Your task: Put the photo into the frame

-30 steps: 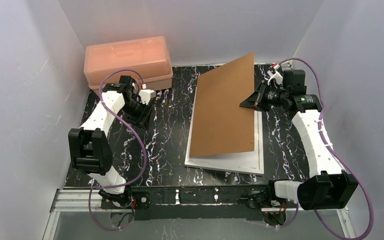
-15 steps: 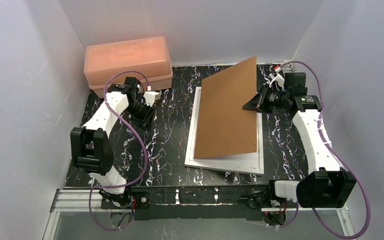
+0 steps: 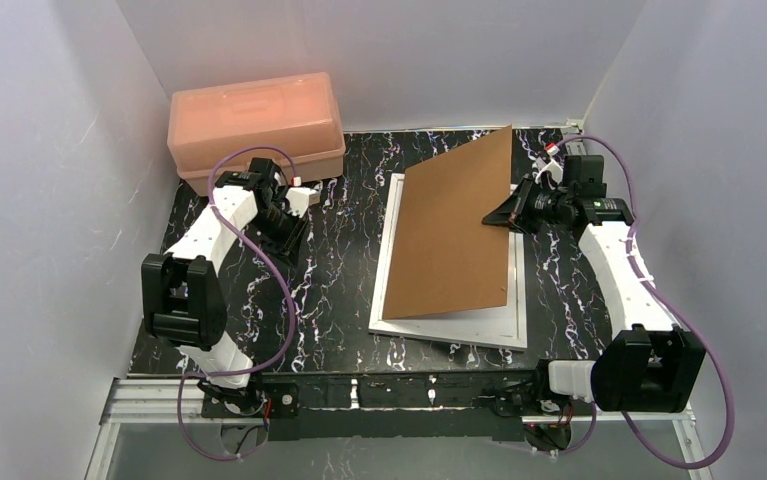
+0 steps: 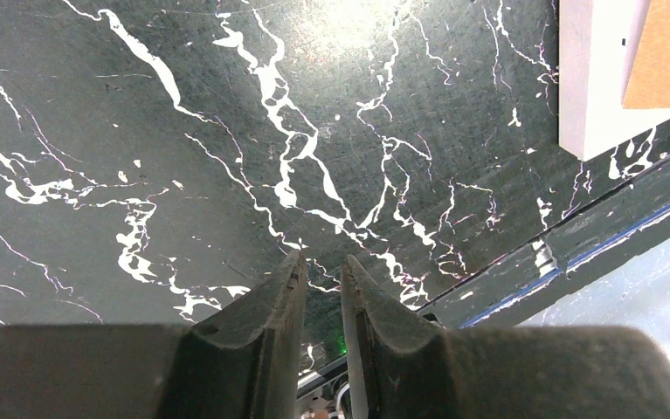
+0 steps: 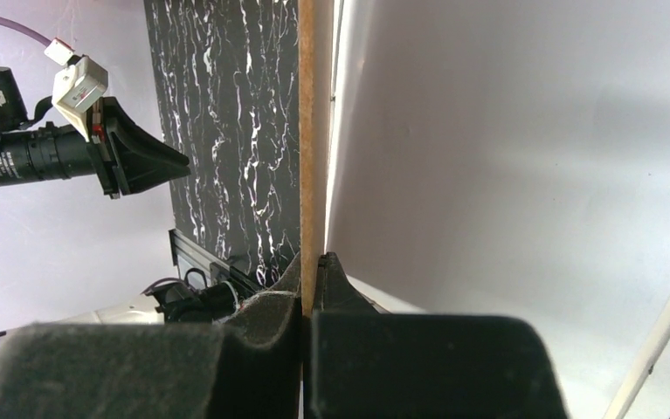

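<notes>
The white frame (image 3: 449,328) lies flat on the black marble table, and one of its corners shows in the left wrist view (image 4: 589,78). A brown backing board (image 3: 454,235) leans over it, left edge down on the frame and right edge raised. My right gripper (image 3: 494,215) is shut on the board's right edge (image 5: 307,131), one finger on each face (image 5: 311,257). The surface under the board is white, and I cannot tell whether it is the photo. My left gripper (image 3: 292,230) hovers over bare table near the pink box, jaws (image 4: 322,260) a narrow gap apart and holding nothing.
A salmon-pink plastic box (image 3: 256,125) stands at the back left, just behind the left arm. Pale walls close in on the left, back and right. The table's front rail (image 4: 576,240) runs below the frame.
The left jaws have narrowed and that wrist has barely moved. The right gripper has shifted a little, and the board's raised far corner sits lower.
</notes>
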